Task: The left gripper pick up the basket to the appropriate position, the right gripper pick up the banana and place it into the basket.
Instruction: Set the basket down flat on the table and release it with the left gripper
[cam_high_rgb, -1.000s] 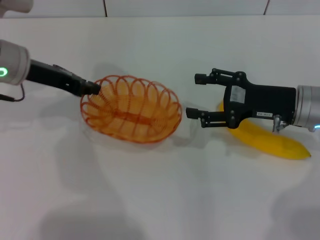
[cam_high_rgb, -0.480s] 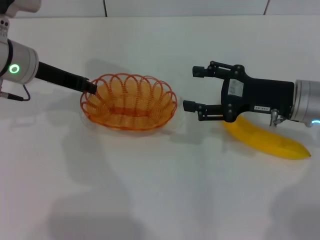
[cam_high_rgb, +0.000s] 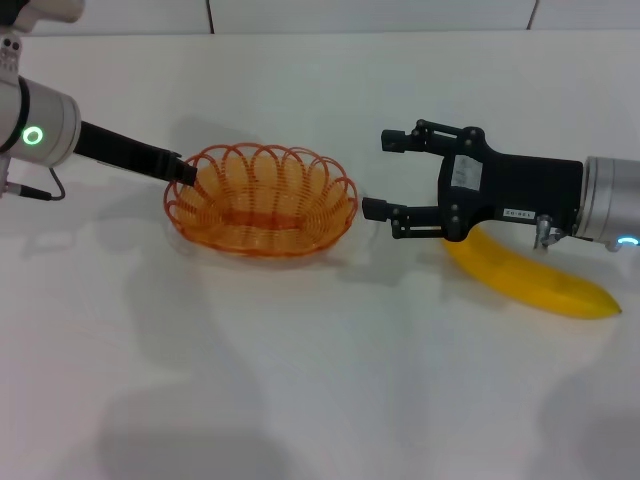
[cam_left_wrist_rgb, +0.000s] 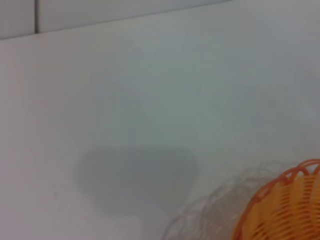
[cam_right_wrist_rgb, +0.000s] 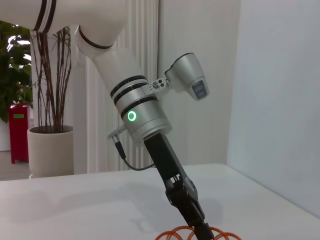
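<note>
Basket lowered | right pincer open above banana

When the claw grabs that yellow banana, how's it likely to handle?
The banana looks smooth and glossy, so it may slip between narrow fingers. Its curve suggests it could rock or pivot if nudged. It seems rigid, plastic-like, probably light.

surface: white table | on it: orange wire basket; yellow banana, apart
</note>
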